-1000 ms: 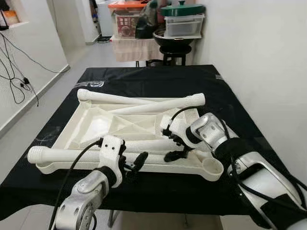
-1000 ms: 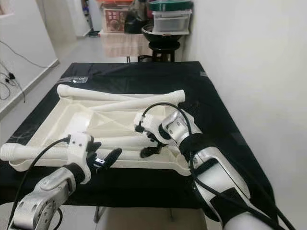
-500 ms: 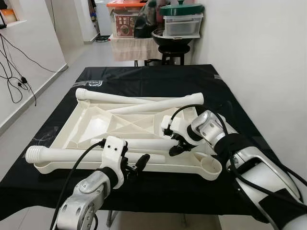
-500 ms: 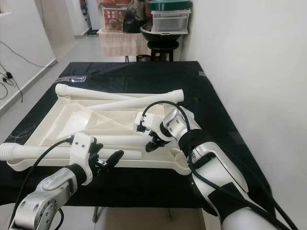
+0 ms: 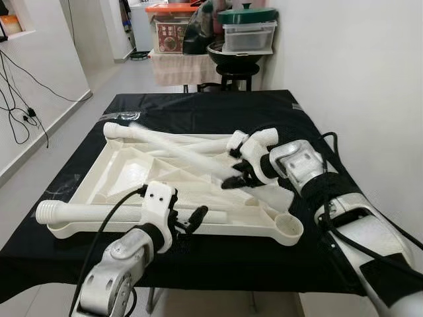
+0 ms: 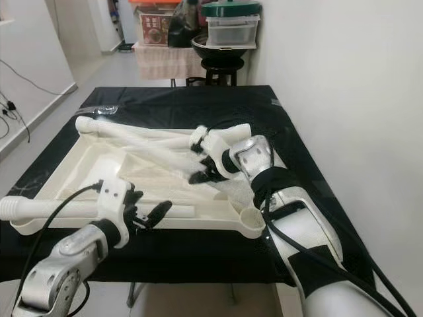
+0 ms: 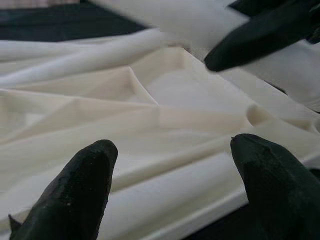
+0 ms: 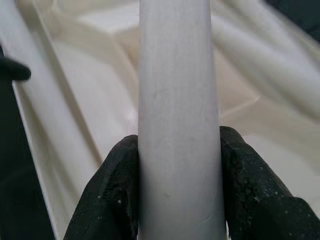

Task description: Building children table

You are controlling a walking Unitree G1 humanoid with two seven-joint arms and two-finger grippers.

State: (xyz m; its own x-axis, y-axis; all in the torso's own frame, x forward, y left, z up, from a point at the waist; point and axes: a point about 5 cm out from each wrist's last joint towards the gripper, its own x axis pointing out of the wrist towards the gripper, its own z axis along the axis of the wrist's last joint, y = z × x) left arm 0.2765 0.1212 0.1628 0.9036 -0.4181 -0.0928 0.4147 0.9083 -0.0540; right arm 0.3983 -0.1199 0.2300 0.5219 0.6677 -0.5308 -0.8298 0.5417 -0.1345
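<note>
A cream plastic tabletop lies upside down on the black-covered table. My right gripper is shut on a white table leg, holding it raised and slanted across the tabletop; the right wrist view shows the leg clamped between both fingers. A second leg lies along the near edge, and two more rest at the far side. My left gripper hovers open just above the near rim, with nothing between its fingers. A round corner socket sits at the near right corner.
A white wall runs close along the table's right side. Behind the table stand a stool with a dark pot and stacked containers. Cables hang against the wall at the left.
My right gripper has lifted a leg out of the tabletop and carried it up and away from me, so it now slants across the tray. The left arm has barely moved.
</note>
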